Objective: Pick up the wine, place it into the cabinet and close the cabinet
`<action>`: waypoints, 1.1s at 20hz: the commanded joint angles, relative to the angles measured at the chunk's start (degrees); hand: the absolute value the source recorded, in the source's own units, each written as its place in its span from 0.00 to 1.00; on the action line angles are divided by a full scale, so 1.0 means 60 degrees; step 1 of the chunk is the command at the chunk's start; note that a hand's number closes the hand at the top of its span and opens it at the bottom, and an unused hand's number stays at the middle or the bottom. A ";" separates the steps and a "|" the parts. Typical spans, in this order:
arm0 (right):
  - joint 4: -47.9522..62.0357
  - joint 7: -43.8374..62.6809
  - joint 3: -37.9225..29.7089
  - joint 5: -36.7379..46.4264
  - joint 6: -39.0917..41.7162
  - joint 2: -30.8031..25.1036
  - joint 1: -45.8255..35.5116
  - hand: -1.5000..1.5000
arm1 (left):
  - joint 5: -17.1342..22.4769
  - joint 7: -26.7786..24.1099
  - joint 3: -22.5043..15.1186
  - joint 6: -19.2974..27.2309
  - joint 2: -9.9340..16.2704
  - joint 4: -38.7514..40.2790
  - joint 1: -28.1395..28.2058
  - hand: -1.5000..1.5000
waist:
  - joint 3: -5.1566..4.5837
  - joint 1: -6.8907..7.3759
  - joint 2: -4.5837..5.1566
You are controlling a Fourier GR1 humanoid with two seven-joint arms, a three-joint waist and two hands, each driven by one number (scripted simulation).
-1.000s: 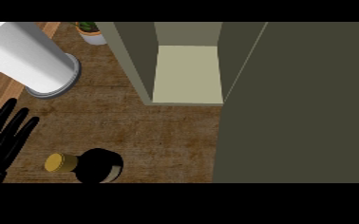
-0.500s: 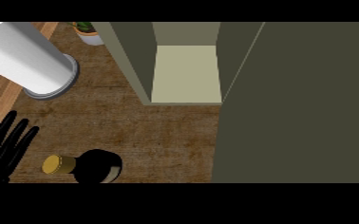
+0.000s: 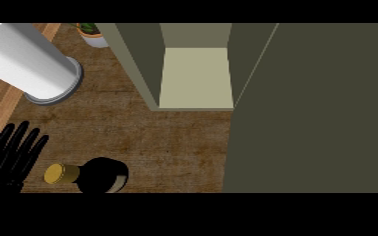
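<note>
- The wine (image 3: 100, 175) is a dark bottle with a gold cap, low on the brown worktop (image 3: 170, 140), left of the open cabinet (image 3: 196, 77).
- My left hand (image 3: 18, 157) rests just beside it, fingers straight, holding nothing.

Left hand (image 3: 18, 152) open at left edge, just beside wine (image 3: 100, 175) on tabletop (image 3: 162, 140); cabinet (image 3: 196, 77) open, apparently bare.

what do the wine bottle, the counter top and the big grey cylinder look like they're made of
Wine bottle: probably dark glass, near-black body, with a gold cap that looks metallic or foil. Counter top: looks like brown wood with a matt, streaky grain. Grey cylinder: smooth pale grey with a soft sheen, maybe metal or plastic; hard to tell.
</note>
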 commanded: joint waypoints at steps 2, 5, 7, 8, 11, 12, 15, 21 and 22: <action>-0.1411 0.1681 -0.0508 -0.0830 -0.0365 -0.0177 -0.0873 0.00 | -0.0108 -0.0833 0.0232 -0.0709 0.0141 0.0990 -0.0018 0.00 | -0.0008 0.0021 -0.0001; -0.1733 0.1304 -0.0964 -0.1250 -0.0017 -0.0227 -0.0140 0.00 | -0.0705 -0.0666 -0.0278 -0.0370 -0.0134 0.0942 -0.0203 0.00 | 0.0003 -0.0045 -0.0003; -0.1203 0.1448 -0.0438 -0.0760 -0.0154 -0.0057 -0.0837 0.00 | -0.0485 -0.1377 0.0033 -0.1212 0.0040 0.1625 0.0089 0.00 | -0.0006 0.0022 0.0000; -0.1151 0.1241 -0.1000 -0.1202 -0.0020 -0.0119 -0.0607 0.00 | -0.0913 -0.1415 -0.0259 -0.1008 -0.0107 0.2002 -0.0347 0.00 | 0.0000 -0.0028 0.0007; -0.1109 0.1272 -0.0164 -0.0321 -0.0163 0.0203 -0.0598 0.00 | -0.1006 -0.1608 -0.0602 -0.1080 -0.0228 0.1652 0.0176 0.00 | 0.0000 0.0022 0.0001; -0.1388 0.1066 -0.0413 -0.0808 0.0105 0.0147 0.0030 0.00 | -0.0721 -0.1147 -0.0421 -0.0811 -0.0196 0.1453 -0.0263 0.00 | 0.0005 -0.0016 -0.0001; -0.1165 0.1038 -0.0775 -0.0959 0.0177 0.0052 -0.0399 0.00 | -0.0584 -0.1255 -0.0587 -0.0733 -0.0231 0.1429 -0.0053 0.00 | 0.0005 0.0013 0.0000; -0.1519 0.1074 0.0339 0.0019 0.0063 0.0542 -0.0040 0.00 | -0.1809 -0.2708 -0.0732 -0.1053 -0.0230 0.3093 -0.0475 0.00 | -0.0002 -0.0039 -0.0005; -0.1636 0.1323 -0.0377 -0.0714 0.0246 0.0219 0.0042 0.00 | -0.1600 -0.2800 -0.0155 -0.1257 -0.0050 0.3311 -0.0403 0.00 | 0.0001 -0.0029 -0.0002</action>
